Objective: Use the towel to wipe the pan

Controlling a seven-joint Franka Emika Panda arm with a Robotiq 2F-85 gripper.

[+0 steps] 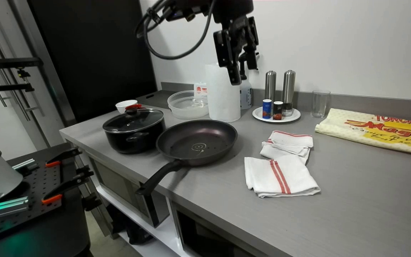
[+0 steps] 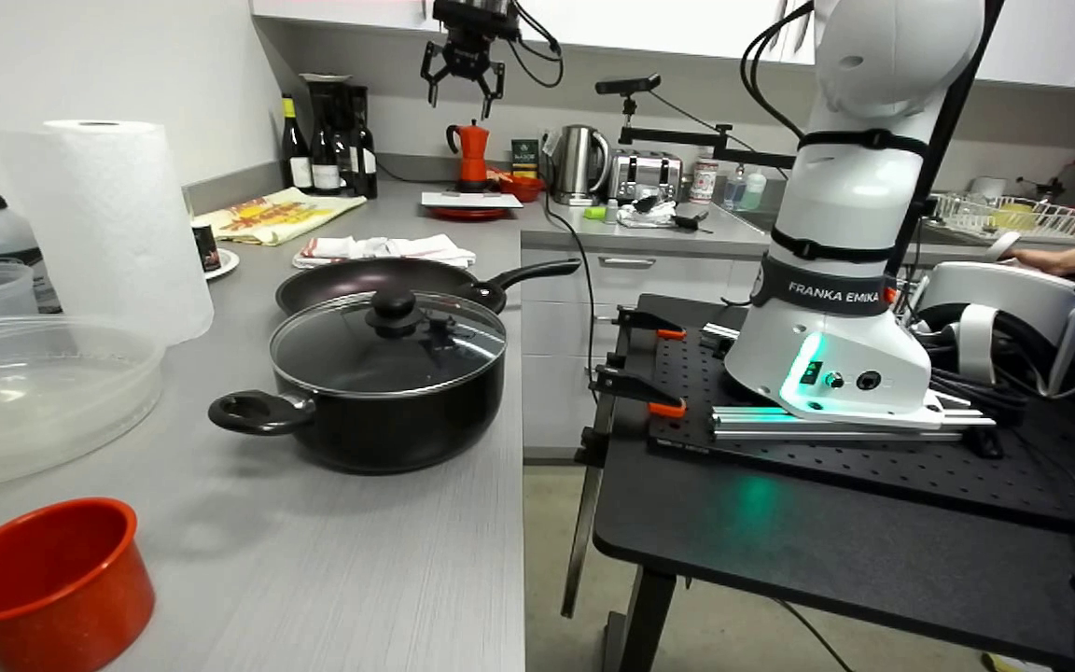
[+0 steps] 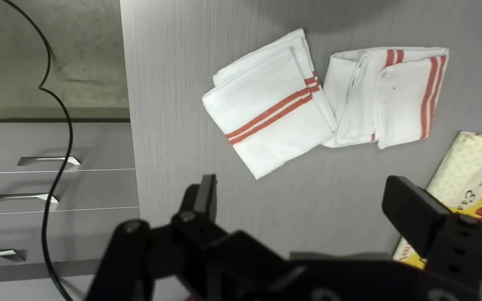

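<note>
The towel [image 1: 282, 176] lies folded flat on the grey counter, white with a pair of red stripes. In the wrist view the towel [image 3: 270, 104] overlaps a similar folded red-striped cloth [image 3: 385, 96]; whether they are separate pieces I cannot tell. The black pan [image 1: 198, 142] rests beside the towel, its long handle jutting over the counter edge. In an exterior view the pot partly hides the pan [image 2: 369, 273]. High above the counter hangs my gripper [image 1: 243, 70], jaws wide apart. From the wrist, both cloths appear beyond my gripper [image 3: 301, 182], which has nothing between its fingers.
A lidded black pot [image 2: 388, 401] stands touching or close against the pan. Behind are a paper towel roll [image 1: 223, 92], a clear plastic tub [image 1: 187, 107] and a plate [image 1: 294, 116] with shakers. A glass [image 1: 320, 103] and a printed yellow cloth [image 1: 384, 130] lie farther along.
</note>
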